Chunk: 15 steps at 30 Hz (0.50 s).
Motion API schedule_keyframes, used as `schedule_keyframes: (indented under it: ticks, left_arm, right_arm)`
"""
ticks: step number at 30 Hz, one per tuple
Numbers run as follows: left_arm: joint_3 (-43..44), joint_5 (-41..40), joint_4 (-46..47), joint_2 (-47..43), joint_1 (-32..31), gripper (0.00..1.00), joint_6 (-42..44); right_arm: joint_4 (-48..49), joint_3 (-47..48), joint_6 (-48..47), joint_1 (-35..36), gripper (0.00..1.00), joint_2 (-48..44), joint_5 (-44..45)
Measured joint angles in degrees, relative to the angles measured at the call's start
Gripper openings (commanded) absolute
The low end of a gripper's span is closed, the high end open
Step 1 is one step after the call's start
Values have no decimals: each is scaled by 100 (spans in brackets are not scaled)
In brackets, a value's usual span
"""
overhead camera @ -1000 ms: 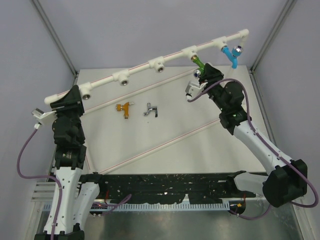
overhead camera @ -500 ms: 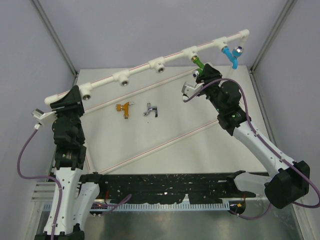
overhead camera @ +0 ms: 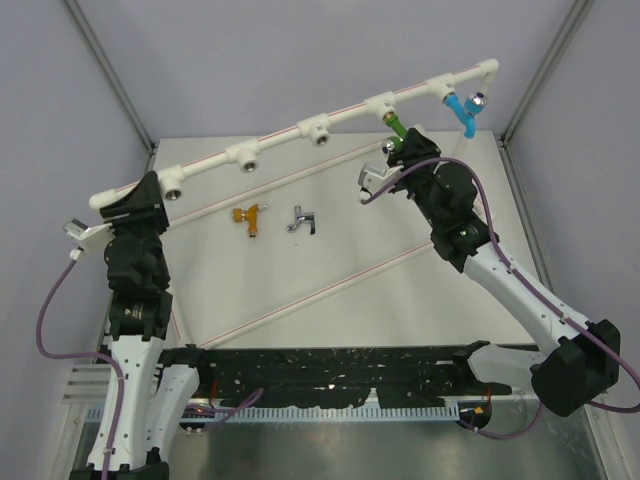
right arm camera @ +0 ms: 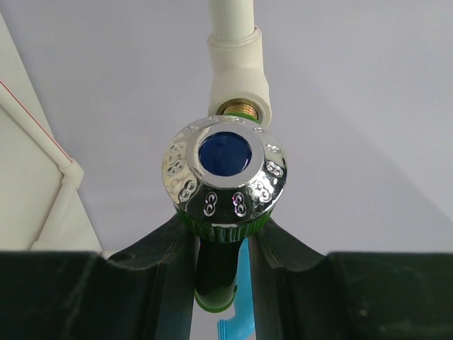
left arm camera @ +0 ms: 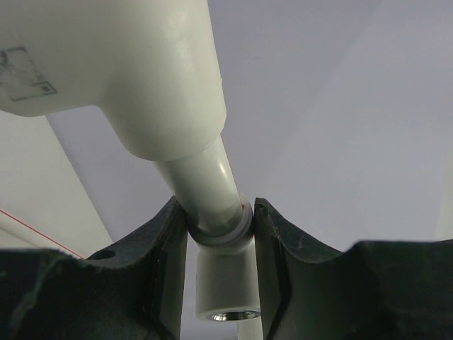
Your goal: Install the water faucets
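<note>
Running slantwise above the worktop, the white pipe frame carried a row of round sockets facing the arms. Thinner white rails with red stripes crossed the worktop beneath it. The blue faucet hung from the socket nearest the frame's right end, just beside the right arm's wrist. The orange-gold faucet and the silver faucet lay near each other on the worktop, between the two arms and well apart from both.

The left pincer was clamped on the white pipe frame near its left end, a finger pressed to each side of the pipe.

The right pincer was closed on the green faucet, its fingers squeezing the green body just under the chrome cap. That faucet's far end met the second socket from the right; how deeply it sat there could not be told.
</note>
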Motion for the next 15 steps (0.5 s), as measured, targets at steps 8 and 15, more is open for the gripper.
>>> schedule_keyframes:
  ticks: [8, 15]
  left_arm:
    - [0, 46, -44, -20, 2, 0, 2]
    - [0, 39, -17, 7, 7, 0, 7]
  right_arm:
    - [-452, 315, 101, 46, 5, 57, 31]
    - [-627, 570, 365, 68, 5, 190, -81]
